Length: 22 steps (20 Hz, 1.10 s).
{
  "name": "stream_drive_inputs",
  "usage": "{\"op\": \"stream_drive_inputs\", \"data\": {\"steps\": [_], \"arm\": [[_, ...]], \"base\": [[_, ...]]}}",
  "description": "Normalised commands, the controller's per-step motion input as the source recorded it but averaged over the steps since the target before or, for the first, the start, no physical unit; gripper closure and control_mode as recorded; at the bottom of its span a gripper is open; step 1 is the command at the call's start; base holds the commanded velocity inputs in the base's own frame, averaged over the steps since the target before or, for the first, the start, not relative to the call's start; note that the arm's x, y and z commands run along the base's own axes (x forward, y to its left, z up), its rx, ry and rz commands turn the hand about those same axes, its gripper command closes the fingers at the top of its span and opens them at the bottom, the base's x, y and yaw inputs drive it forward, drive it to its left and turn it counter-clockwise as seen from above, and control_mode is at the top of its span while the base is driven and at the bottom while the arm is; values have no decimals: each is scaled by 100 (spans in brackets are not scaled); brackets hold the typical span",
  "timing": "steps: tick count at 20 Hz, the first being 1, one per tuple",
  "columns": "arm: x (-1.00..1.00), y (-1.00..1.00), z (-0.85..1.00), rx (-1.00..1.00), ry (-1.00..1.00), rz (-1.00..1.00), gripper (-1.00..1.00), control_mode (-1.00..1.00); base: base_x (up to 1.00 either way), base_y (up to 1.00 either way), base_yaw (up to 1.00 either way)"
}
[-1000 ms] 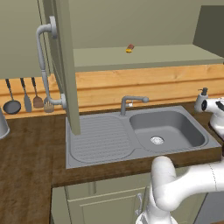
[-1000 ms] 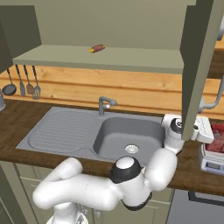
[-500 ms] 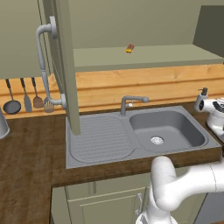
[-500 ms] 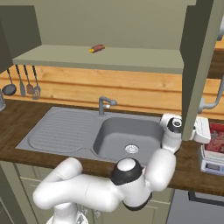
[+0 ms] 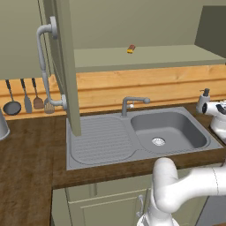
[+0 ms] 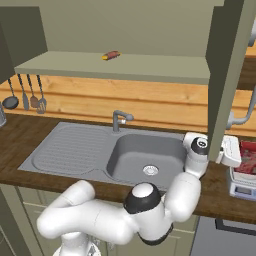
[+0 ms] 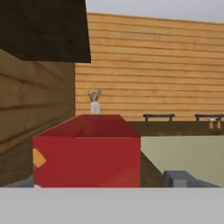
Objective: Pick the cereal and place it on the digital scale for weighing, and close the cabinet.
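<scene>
**Red cereal box lies on the scale, cabinet doors open**

The pincer (image 6: 231, 152) reaches out to the robot's right, low over the table (image 6: 20, 145). Part of it hides behind an open cabinet door (image 6: 228, 75). Its two fingers can be seen wide apart from the camera on the hand, so it is released.

The cereal (image 6: 248, 159) is a red box with an orange-yellow shape on it. It sits just past the pincer, on its far right side. It rests on top of the digital scale (image 6: 242, 186), which stands on the table. From the camera on the hand, the cereal (image 7: 87, 153) looks big and very close, right in front of the pincer. It is not clear if the pincer touches the box.

The cabinet (image 5: 145, 57) hangs on the wall, up above the pincer and to its left. Both of its doors stand open. The other door (image 5: 66, 66) is far to the left of the pincer and has a long bent grey handle (image 5: 44, 57). A small yellow and red thing (image 5: 130, 49) lies on the cabinet shelf, high up and well apart from the pincer.

The grey sink (image 5: 167, 128) is set into the table just left of the pincer, below the cabinet. A tap (image 5: 132, 103) stands behind the sink. A small soap bottle (image 5: 203, 100) stands near the pincer. Some cooking tools (image 5: 26, 95) hang on the wooden wall, far away to the left.
</scene>
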Motion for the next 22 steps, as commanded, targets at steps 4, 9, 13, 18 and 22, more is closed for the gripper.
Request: {"op": "stream_drive_inputs", "data": {"steps": [4,9,13,18,22], "arm": [[0,16,-3,-4,1,0,-100,-100],[-11,23,0,-5,-1,0,-100,-100],[-23,54,0,-15,-1,0,-100,-100],[-22,69,0,-21,-2,0,-100,-100],[0,51,0,-15,0,0,-100,-100]], "base": [[0,0,0],[0,0,0],[0,0,0],[0,0,0],[0,0,0]]}}
